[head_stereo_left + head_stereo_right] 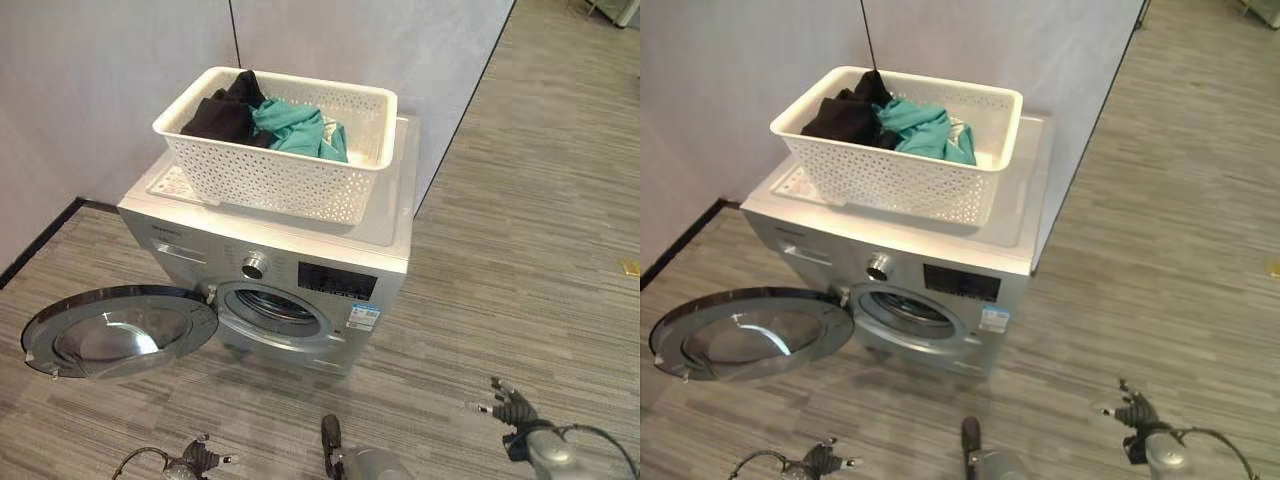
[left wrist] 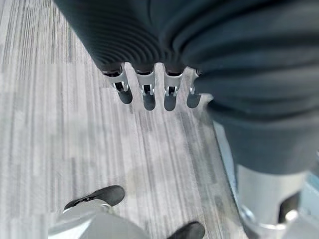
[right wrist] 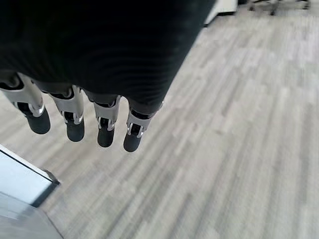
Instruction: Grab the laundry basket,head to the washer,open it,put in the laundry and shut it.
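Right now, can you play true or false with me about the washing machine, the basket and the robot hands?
1. The washer door is wide open. True.
2. The white laundry basket stands on the floor. False: it sits on top of the washer.
3. The clothes, black and teal, are in the basket. True.
4. The left robot hand is holding the teal cloth. False: it hangs low near the floor, fingers straight, holding nothing.
5. The right robot hand grips the door. False: it is away from the washer, open and empty.
6. The drum opening faces the robot. True.
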